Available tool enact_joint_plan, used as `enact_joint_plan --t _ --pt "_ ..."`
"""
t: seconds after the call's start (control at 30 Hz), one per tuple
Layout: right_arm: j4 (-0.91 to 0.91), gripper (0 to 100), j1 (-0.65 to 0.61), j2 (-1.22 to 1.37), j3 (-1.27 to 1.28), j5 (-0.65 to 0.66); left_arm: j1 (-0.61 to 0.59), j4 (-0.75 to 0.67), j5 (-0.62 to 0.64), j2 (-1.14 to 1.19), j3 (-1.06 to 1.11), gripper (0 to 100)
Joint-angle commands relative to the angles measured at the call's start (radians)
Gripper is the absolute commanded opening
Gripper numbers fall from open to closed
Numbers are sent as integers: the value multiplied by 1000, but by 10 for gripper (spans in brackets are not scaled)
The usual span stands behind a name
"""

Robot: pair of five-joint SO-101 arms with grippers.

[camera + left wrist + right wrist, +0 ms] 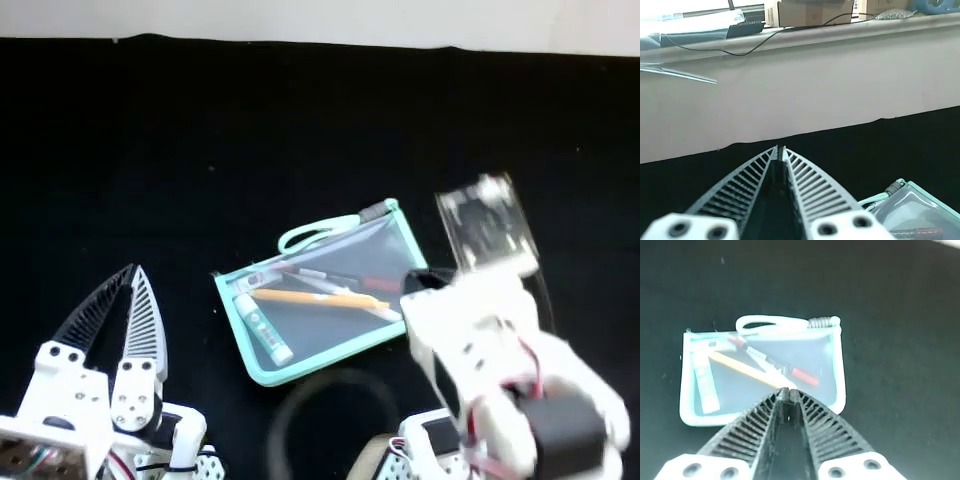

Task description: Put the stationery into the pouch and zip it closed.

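Right claw (787, 390) is pinched shut on nothing, tips hovering over the pouch's (822, 360) near edge. Pencil (744, 369), glue stick (705, 382) and pens (775, 362) all lie inside, just beyond those tips. The zip pull (824, 321) sits at the far corner, so it looks zipped and the job seems about done. Left claw (779, 149) is shut too and empty, with the pouch apart to its right.

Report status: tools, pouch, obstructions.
Left tool shut, empty, beside pouch. Right tool shut, empty, above its near edge. Pencil, pen, tube inside. Nothing blocking.
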Motion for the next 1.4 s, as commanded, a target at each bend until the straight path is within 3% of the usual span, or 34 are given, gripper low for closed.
enact_joint_plan --t 0.0,0.3,0.53,0.83,1.13,1.37 --pt "-58 5 -2 -159 131 6 -12 5 -2 -7 -31 8" --pt "-61 5 18 -364 314 -123 -15 5 0 -8 -111 7" --pt "-64 5 229 -426 328 -121 -257 5 -5 -8 -211 7" --pt "-150 5 243 -432 516 -120 -423 5 -5 -8 -102 7" --pt "-558 5 240 -432 967 -120 -420 -12 -5 -7 338 10" --pt "-800 5 239 -432 1325 -120 -421 -121 -5 -7 647 10"
